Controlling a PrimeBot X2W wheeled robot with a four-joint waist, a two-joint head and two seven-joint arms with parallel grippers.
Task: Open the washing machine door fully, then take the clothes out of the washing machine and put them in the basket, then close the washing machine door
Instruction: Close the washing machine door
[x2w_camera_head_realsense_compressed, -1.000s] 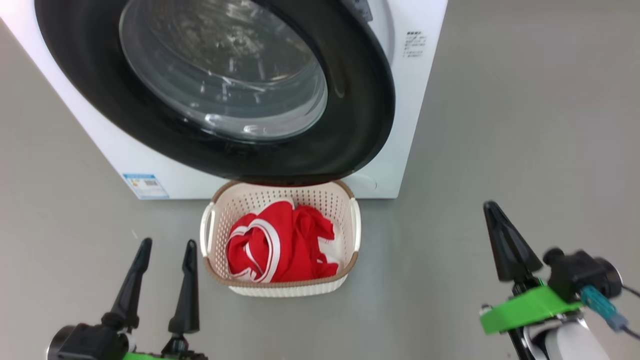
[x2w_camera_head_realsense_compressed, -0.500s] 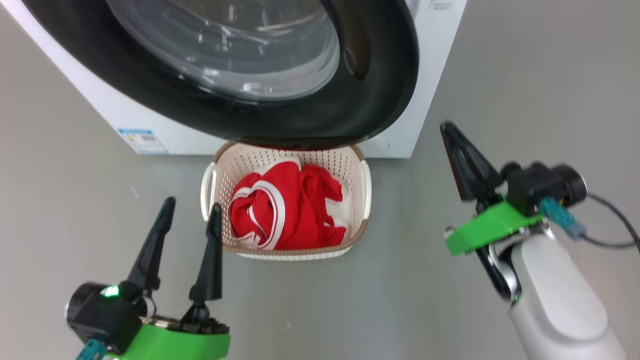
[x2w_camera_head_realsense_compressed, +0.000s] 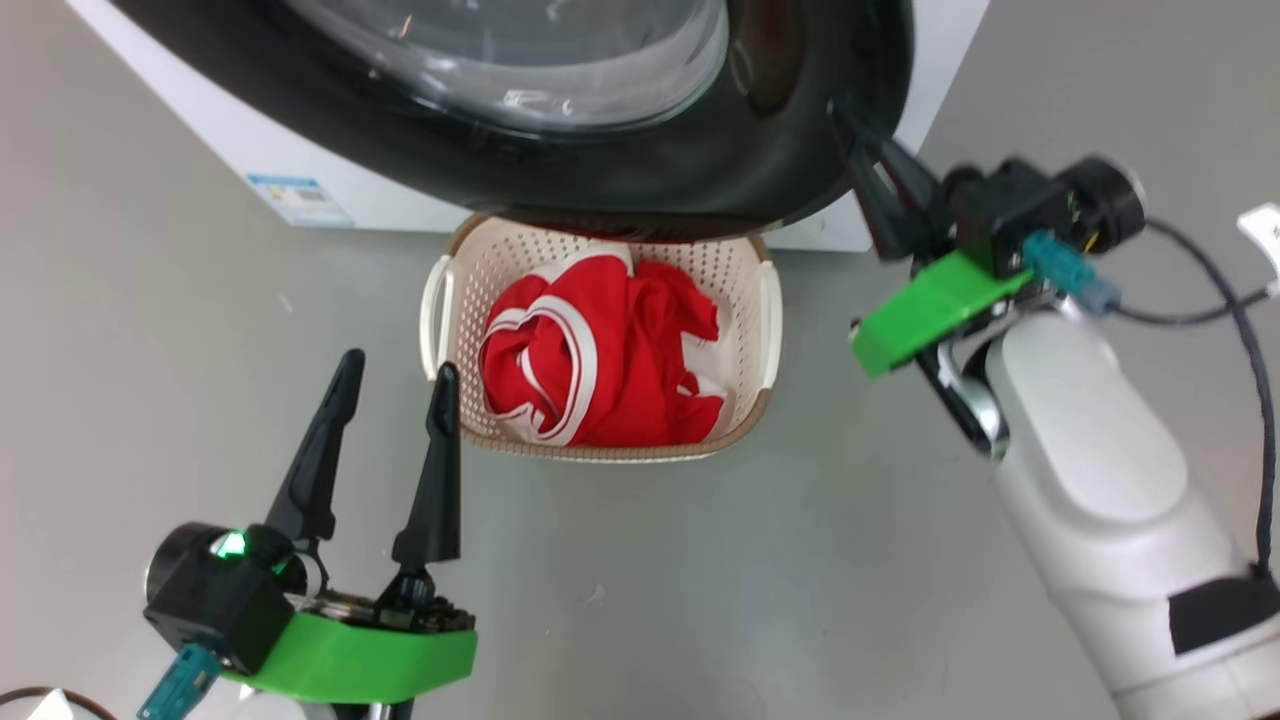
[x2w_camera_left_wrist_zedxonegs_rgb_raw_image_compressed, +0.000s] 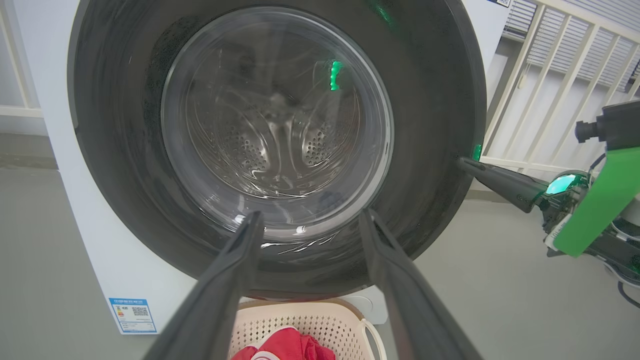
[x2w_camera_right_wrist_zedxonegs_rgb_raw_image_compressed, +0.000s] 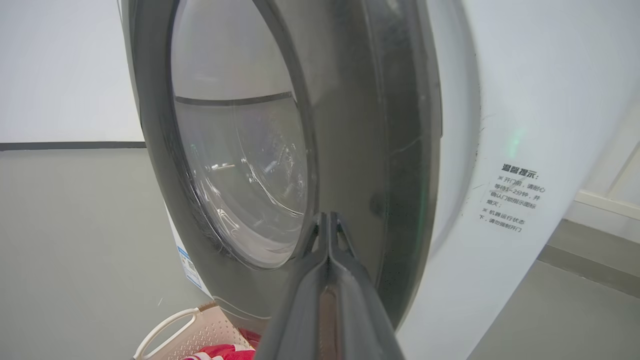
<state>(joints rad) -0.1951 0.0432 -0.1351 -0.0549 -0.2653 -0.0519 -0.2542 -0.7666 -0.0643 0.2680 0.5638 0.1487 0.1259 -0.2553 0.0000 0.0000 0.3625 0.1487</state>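
Note:
The washing machine door (x2w_camera_head_realsense_compressed: 600, 170), glossy black with a bulging glass window, lies close against the white washing machine (x2w_camera_head_realsense_compressed: 390, 205). Whether it is latched cannot be told. Through the glass the steel drum (x2w_camera_left_wrist_zedxonegs_rgb_raw_image_compressed: 270, 135) shows no clothes. The red clothes (x2w_camera_head_realsense_compressed: 620, 360), one with white trim, lie in the cream basket (x2w_camera_head_realsense_compressed: 770, 320) on the floor below the door. My right gripper (x2w_camera_head_realsense_compressed: 845, 120) is shut on nothing, its tips touching the door's right rim (x2w_camera_right_wrist_zedxonegs_rgb_raw_image_compressed: 350, 125). My left gripper (x2w_camera_head_realsense_compressed: 400, 362) stands open just left of the basket, pointing at the door.
Grey floor surrounds the machine and basket. A small blue label (x2w_camera_head_realsense_compressed: 300, 200) marks the machine's lower left front. A white railing (x2w_camera_left_wrist_zedxonegs_rgb_raw_image_compressed: 550, 75) stands beyond the machine's right side. My right arm's black cable (x2w_camera_head_realsense_compressed: 1200, 310) loops at the right edge.
The head camera has tilted, shifting the whole picture. My right gripper has moved over to the door's right rim. My left gripper has moved a little.

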